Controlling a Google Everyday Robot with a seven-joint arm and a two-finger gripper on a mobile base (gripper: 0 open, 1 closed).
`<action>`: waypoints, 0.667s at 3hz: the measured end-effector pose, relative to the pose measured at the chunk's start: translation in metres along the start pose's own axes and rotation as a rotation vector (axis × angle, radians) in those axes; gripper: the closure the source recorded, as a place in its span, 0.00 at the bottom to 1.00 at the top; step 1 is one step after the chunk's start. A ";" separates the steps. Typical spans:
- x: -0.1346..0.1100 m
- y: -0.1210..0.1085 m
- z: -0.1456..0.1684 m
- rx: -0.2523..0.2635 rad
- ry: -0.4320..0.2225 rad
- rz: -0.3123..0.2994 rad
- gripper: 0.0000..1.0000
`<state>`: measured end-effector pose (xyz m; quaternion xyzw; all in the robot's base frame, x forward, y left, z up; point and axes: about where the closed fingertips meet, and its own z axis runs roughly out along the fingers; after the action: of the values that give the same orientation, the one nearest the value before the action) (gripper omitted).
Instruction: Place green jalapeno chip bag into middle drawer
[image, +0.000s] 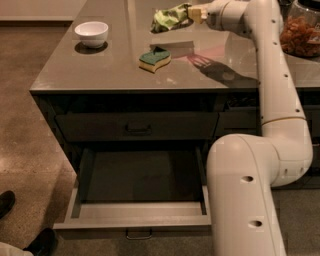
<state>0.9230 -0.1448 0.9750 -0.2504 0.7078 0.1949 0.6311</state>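
Note:
The green jalapeno chip bag is a crinkled yellow-green foil bag at the back of the countertop. It hangs well above the surface and casts a shadow below it. My gripper is at the bag's right end, shut on it, with the white arm reaching in from the right. The middle drawer is pulled open below the counter's front. Its deep grey box shows nothing inside, and its small handle is at the front centre.
A green-and-yellow sponge lies mid-counter in front of the bag. A white bowl stands at the left. A jar of orange snacks is at the far right. The top drawer is shut. Dark shoes are at the lower left.

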 end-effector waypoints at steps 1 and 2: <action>-0.019 0.021 -0.027 -0.107 -0.034 -0.036 1.00; -0.031 0.044 -0.050 -0.215 -0.058 -0.079 1.00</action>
<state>0.8587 -0.1358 1.0106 -0.3388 0.6538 0.2519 0.6280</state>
